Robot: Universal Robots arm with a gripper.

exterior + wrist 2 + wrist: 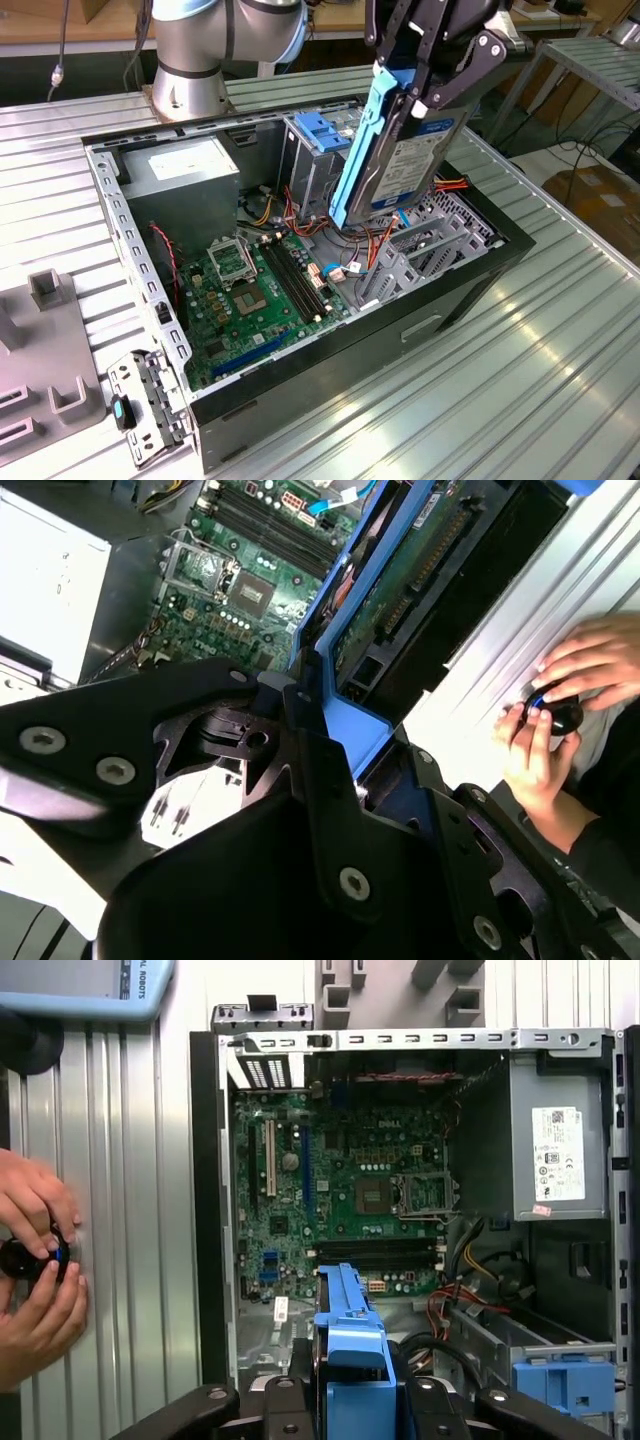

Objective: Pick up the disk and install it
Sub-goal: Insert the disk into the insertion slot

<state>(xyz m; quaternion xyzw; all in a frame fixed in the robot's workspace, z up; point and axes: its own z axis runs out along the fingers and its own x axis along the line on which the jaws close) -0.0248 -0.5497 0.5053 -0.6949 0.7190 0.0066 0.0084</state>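
My gripper [412, 92] is shut on the top end of the disk [400, 165] and holds it nearly upright and a little tilted over the open computer case [120, 225]. The disk is silver with a white label and a blue carrier along its edge. Its lower end hangs just above the cables and metal brackets [420, 250] on the exterior view's right side of the case. In the second wrist view the disk's green circuit side [400, 590] runs away from the gripper [330, 745]. In the first wrist view the carrier's blue end [350, 1345] sits between the black fingers [290, 1400].
Inside the case lie the motherboard [250, 290], a grey power-supply box [185, 175] and a tall drive cage with a blue latch [325, 130]. A person's hands [35, 1260] hold a small black object beside the case. A grey fixture [40, 350] stands at the exterior view's left.
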